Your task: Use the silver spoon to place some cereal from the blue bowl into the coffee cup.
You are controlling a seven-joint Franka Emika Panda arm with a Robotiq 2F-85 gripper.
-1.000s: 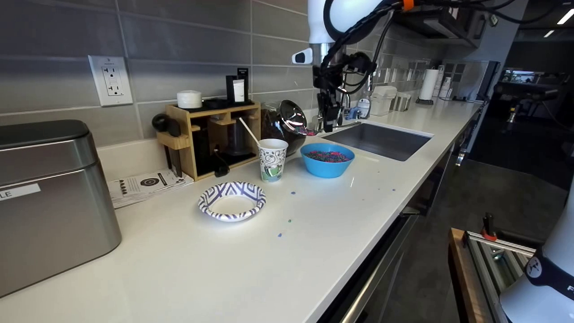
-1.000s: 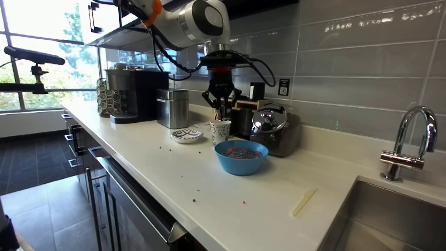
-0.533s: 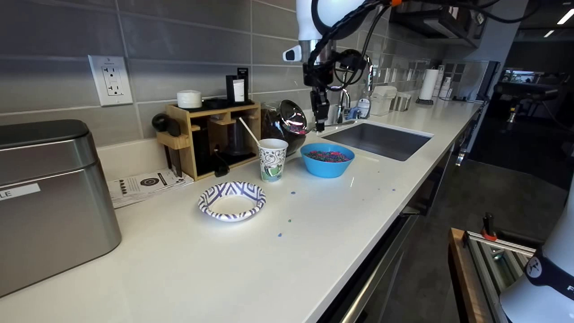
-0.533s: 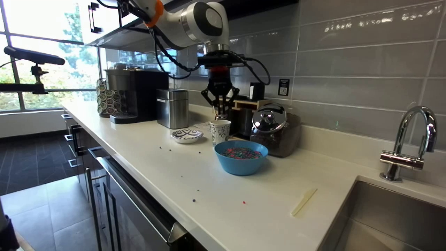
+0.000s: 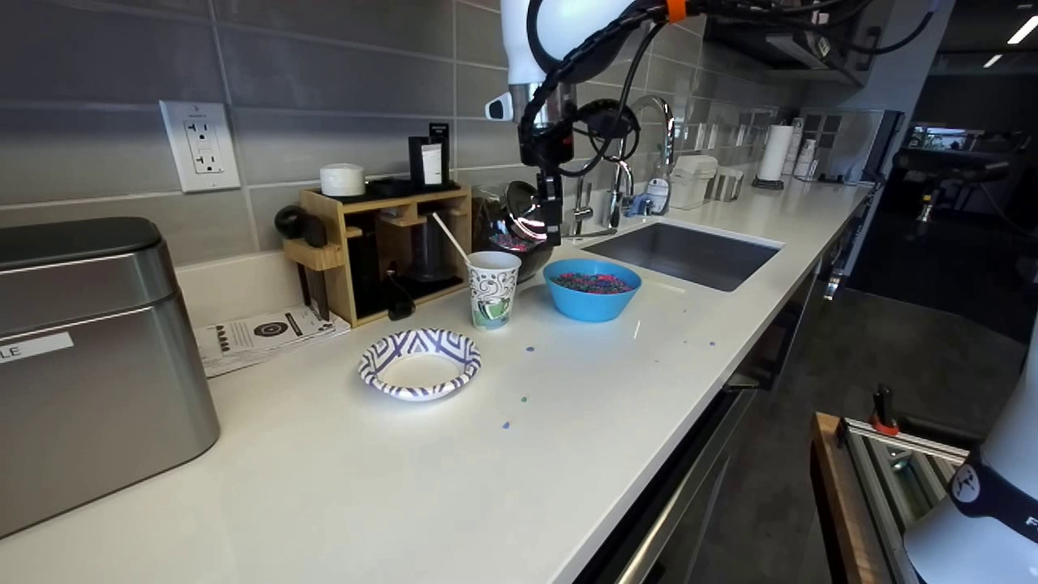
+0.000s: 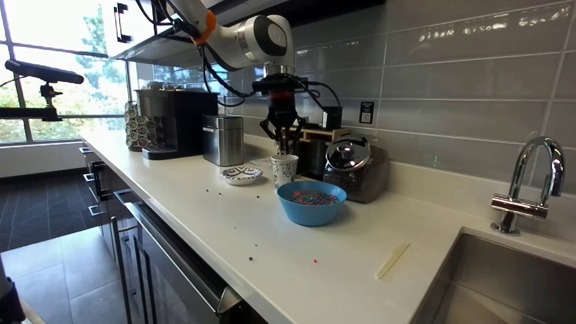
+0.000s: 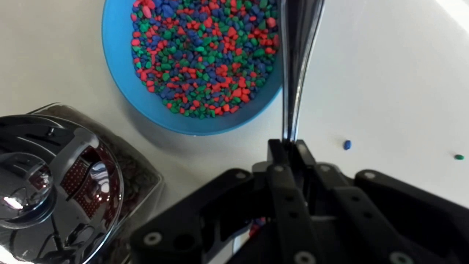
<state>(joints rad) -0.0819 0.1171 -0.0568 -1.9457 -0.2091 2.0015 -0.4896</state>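
Note:
My gripper (image 7: 291,146) is shut on the handle of the silver spoon (image 7: 296,73), which runs up past the blue bowl (image 7: 196,126) in the wrist view. Red, green and blue cereal (image 7: 205,55) fills that bowl. A load of cereal (image 5: 511,242) rides on the spoon's far end, close above the right rim of the white coffee cup (image 5: 492,294). The spoon's head is mostly hidden under my fingers in the wrist view, where only a few red and blue bits show. A pale stick (image 5: 451,238) leans at the cup. In both exterior views the cup stands upright beside the bowl.
A glass jar (image 6: 348,155) with a chrome lid stands by the wall behind the bowl. Next to it is a wooden organizer (image 5: 464,243). A patterned dish (image 5: 418,393), loose pieces, a pale knife (image 6: 393,261) and the sink (image 6: 517,256) also surround the area.
My gripper, with the spoon and its load, has travelled from behind the blue bowl toward the coffee cup and dropped a little. Bowl, cup and dish have stayed put.

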